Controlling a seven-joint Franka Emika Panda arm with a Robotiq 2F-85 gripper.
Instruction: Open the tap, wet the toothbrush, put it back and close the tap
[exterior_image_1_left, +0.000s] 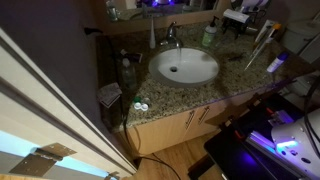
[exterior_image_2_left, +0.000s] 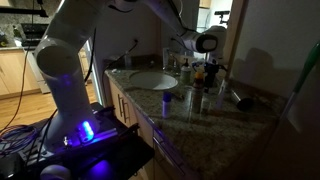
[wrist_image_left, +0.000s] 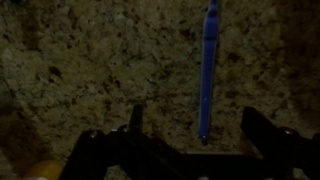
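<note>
Here, over a speckled granite counter (wrist_image_left: 80, 60), the robot's gripper (wrist_image_left: 193, 112) stands spread wide and holds nothing. In the wrist view a blue toothbrush (wrist_image_left: 208, 70) runs from 12 o'clock straight down the picture. Its lower end reaches in between the two dark fingers (wrist_image_left: 136, 122) that rise from the bottom edge; whether it touches either one cannot be told. In an exterior view the tap (exterior_image_1_left: 172, 38), small and shiny, stands at 12 o'clock of the white oval basin (exterior_image_1_left: 200, 68). A slim white bottle (exterior_image_1_left: 153, 35) stands just beside the tap at 9 o'clock and a green bottle (exterior_image_1_left: 210, 36) near it at 3 o'clock. In an exterior view the white arm (exterior_image_2_left: 70, 60) arches over the counter beyond the basin.
</note>
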